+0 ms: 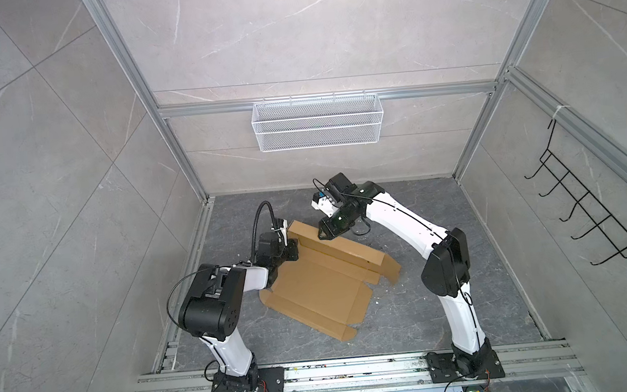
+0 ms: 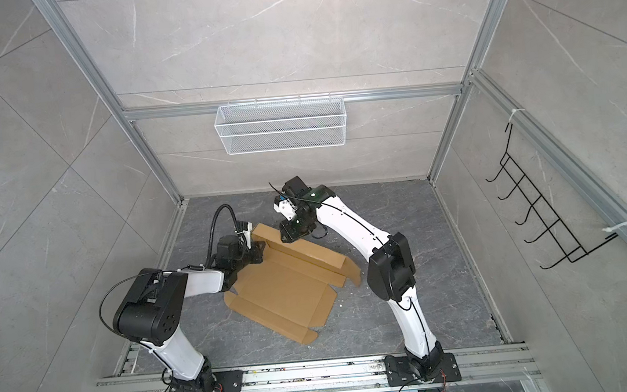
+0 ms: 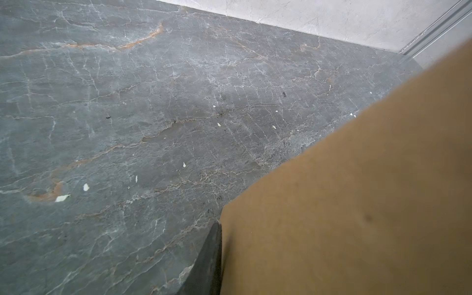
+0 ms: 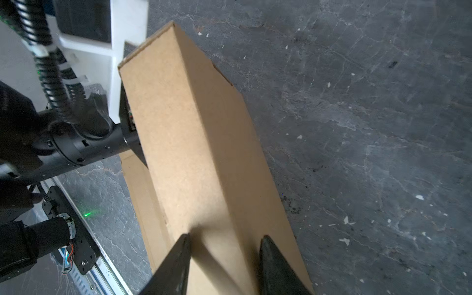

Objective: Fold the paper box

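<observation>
Paper box: you have the paper box [image 1: 319,292] [image 2: 285,295] lying opened out on the dark marble tabletop [image 1: 409,312], between the two arms and a little nearer the left one.
Lie of the sheet: the broad base panel and the near flaps rest flat. The long far side stands up as a raised wall [image 1: 331,247] [image 2: 301,249], folded over into a ridge.
Right gripper: your right gripper [image 1: 322,235] [image 2: 284,239] [image 4: 226,236] comes down from above onto the raised wall, near its far-left end.
Right jaws: part-way apart and straddling the ridge. In the right wrist view the fingertips [image 4: 185,245] sit one on each sloping face with cardboard [image 4: 194,140] between them, so you are pinching the wall.
Left gripper: your left gripper [image 1: 291,250] [image 2: 258,247] sits at the far-left end of the same wall, right against the cardboard and just beside the right gripper.
Left jaws: the left wrist view shows only one dark finger [image 3: 213,250], pressed along the edge of a brown panel [image 3: 357,191] that fills the rest of that side. The other finger is hidden behind the panel, so you cannot tell whether the jaws are closed on it.
Spacing: both tools meet the box at its far-left corner. The near edge and the right-hand end flap [image 1: 390,269] lie well apart from both.
Tabletop: small white flecks [image 3: 61,198] are scattered on the marble beside the box.
</observation>
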You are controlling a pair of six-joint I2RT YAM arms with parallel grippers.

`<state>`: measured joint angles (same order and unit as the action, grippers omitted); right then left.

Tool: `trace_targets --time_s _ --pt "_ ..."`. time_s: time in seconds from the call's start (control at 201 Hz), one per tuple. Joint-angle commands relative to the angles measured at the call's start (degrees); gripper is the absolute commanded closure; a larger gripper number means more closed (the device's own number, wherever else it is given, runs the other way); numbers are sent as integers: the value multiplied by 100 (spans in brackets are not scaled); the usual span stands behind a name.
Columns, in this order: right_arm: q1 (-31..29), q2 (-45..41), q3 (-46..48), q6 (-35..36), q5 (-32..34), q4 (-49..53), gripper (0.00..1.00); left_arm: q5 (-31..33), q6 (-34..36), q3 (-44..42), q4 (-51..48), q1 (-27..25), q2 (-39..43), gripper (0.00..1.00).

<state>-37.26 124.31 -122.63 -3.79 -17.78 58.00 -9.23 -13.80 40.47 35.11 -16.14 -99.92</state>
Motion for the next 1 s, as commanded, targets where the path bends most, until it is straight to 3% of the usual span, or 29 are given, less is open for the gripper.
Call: trace_targets --time_s 0.0,0.269,0.448,0.717,0.866,0.99 --pt "29 156 -51 107 133 353 54 -80 -137 -1 545 24 -1 86" --pt "141 -57 -145 -31 0 369 50 108 173 -276 383 14 398 90" --pt "201 -364 -166 -353 56 275 46 773 238 -602 416 -118 760 90" --pt "241 -1237 422 -987 993 -41 40 2013 280 -977 448 -612 1060 90" --pt "413 -1843 827 -1396 1445 -89 40 2347 233 -1241 487 -644 1263 91" --pt "526 -2635 1773 -1850 1566 -279 40 2386 128 -1412 466 -652 1422 91"
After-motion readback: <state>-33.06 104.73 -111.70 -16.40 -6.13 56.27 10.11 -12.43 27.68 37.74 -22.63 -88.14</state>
